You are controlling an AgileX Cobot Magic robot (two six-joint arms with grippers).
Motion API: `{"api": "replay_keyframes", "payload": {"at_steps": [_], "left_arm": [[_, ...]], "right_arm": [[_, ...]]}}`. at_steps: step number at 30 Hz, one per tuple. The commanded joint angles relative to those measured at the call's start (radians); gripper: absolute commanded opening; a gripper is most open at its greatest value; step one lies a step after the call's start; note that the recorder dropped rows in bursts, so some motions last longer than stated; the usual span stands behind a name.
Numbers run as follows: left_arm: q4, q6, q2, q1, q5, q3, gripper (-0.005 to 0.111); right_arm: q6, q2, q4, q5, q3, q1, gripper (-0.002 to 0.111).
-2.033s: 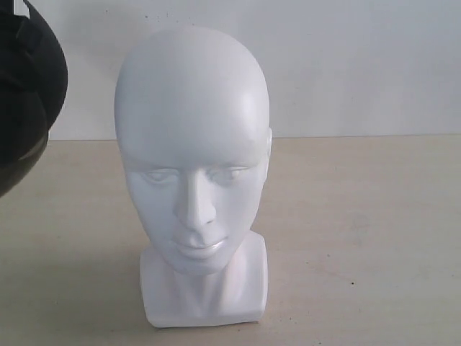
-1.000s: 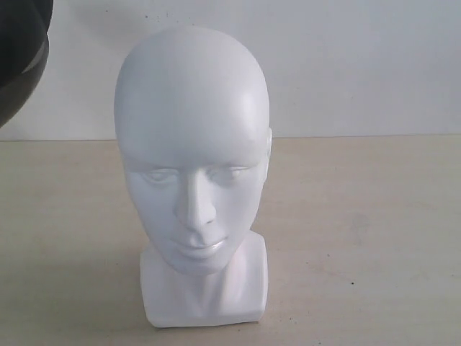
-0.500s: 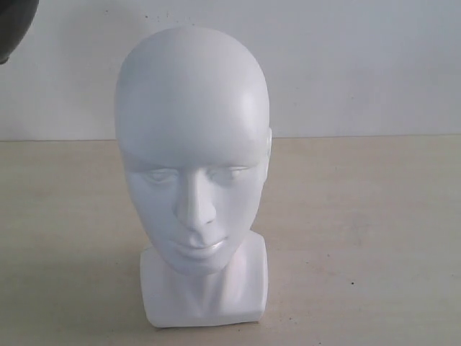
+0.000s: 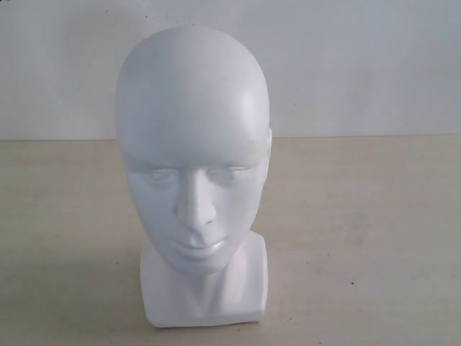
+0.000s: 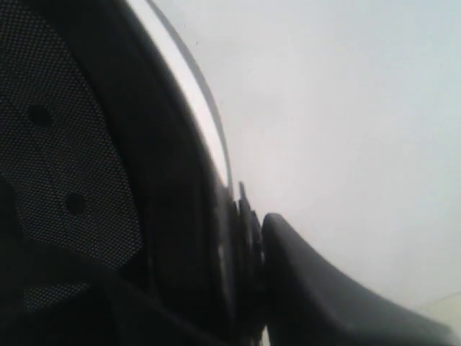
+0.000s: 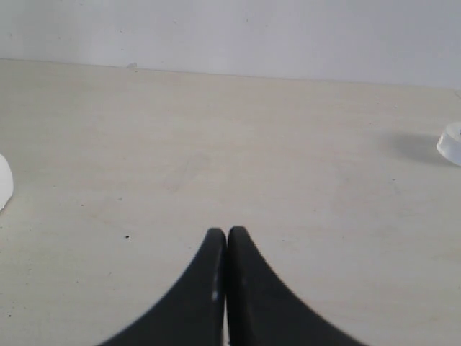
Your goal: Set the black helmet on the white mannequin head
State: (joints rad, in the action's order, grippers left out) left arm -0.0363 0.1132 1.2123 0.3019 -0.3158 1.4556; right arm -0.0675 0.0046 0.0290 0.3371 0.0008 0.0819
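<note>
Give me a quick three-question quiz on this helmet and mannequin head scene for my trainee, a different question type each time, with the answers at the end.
1. True or false: the black helmet already sits on the white mannequin head.
2. Multiple choice: the right hand is A) wide open, B) shut with nothing in it, C) shut on the helmet.
3. Short answer: which wrist view shows the helmet's mesh lining close up?

Key: 1 false, the head is bare; 2 B; 3 the left wrist view.
</note>
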Motion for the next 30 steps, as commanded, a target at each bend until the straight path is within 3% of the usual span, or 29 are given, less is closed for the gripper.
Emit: {"api": "replay_keyframes", "payload": {"at_steps": [1,15,26,30], "left_arm": [[0.026,0.050,-0.062,0.009,0.316,-0.103,0.004],[0.026,0.009,-0.161,0.009,0.805,-0.420,0.004],[0.026,-0.079,-0.205,0.009,1.351,-0.691,0.004],[0.043,-0.113,-0.205,0.009,1.456,-0.758,0.004]], "right_arm": [[0.003,-0.005,0.000,-0.004,-0.001,-0.002,0.000],[0.003,-0.005,0.000,-0.004,-0.001,-0.002,0.000],[0.003,-0.005,0.000,-0.004,-0.001,-0.002,0.000],[0.003,-0.005,0.000,-0.004,-0.001,-0.002,0.000]]}}
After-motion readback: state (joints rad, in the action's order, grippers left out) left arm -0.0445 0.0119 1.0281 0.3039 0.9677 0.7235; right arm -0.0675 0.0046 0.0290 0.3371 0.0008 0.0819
